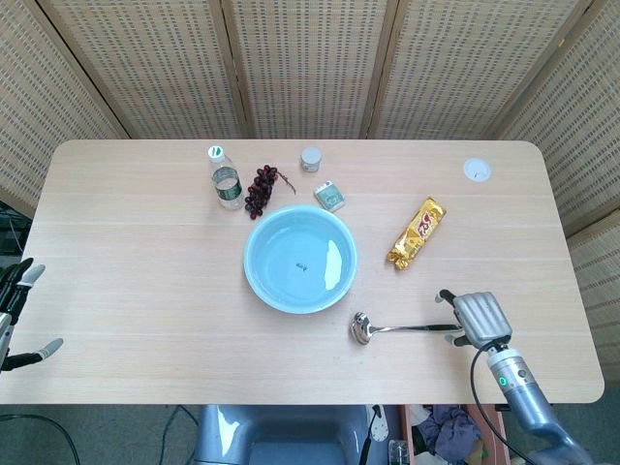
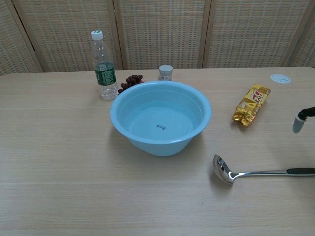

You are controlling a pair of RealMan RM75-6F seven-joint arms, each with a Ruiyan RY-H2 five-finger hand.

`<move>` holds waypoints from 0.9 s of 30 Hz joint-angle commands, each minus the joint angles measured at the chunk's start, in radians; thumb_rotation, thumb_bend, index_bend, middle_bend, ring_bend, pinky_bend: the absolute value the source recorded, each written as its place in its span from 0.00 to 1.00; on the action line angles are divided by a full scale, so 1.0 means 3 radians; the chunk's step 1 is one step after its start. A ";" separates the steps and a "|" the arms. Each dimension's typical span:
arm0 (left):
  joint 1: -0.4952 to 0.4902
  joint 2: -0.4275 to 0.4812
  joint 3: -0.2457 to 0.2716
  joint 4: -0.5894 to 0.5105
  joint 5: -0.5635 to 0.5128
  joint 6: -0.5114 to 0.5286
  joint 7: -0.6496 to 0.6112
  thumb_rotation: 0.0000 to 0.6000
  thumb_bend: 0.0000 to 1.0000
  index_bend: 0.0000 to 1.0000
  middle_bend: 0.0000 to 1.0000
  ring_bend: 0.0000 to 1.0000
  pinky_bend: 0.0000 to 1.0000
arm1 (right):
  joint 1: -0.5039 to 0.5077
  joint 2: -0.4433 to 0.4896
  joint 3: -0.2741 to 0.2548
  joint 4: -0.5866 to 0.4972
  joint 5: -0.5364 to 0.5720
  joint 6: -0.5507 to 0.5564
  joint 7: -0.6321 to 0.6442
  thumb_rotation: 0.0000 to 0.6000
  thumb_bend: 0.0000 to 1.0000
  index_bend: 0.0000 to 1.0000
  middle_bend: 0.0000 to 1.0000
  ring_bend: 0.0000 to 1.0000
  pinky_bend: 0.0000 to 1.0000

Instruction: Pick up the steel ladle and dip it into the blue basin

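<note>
ladle (image 1: 399,328): steel, flat on table, bowl toward basin
basin (image 1: 300,260): blue, round, upright, mid-table

basin (image 1: 300,260): one, blue, mid-table
ladle (image 1: 402,329): one, steel, in front of the basin and to its right
bottle (image 1: 225,178): one, behind the basin, to its left
grapes (image 1: 262,190): one bunch, behind the basin
jar (image 1: 310,159): one, behind the basin
small packet (image 1: 329,197): one, just behind the basin
snack bar (image 1: 418,233): one, right of the basin
white disc (image 1: 476,170): one, far right of the basin
hands: two, left hand (image 1: 17,320) and right hand (image 1: 477,318)
</note>
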 commanded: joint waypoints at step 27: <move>-0.0007 -0.0014 0.0014 -0.0010 0.0008 -0.0029 0.0050 1.00 0.00 0.00 0.00 0.00 0.00 | 0.0130 -0.0731 0.0000 0.0504 0.0624 -0.0199 -0.0466 1.00 0.28 0.47 0.94 0.93 1.00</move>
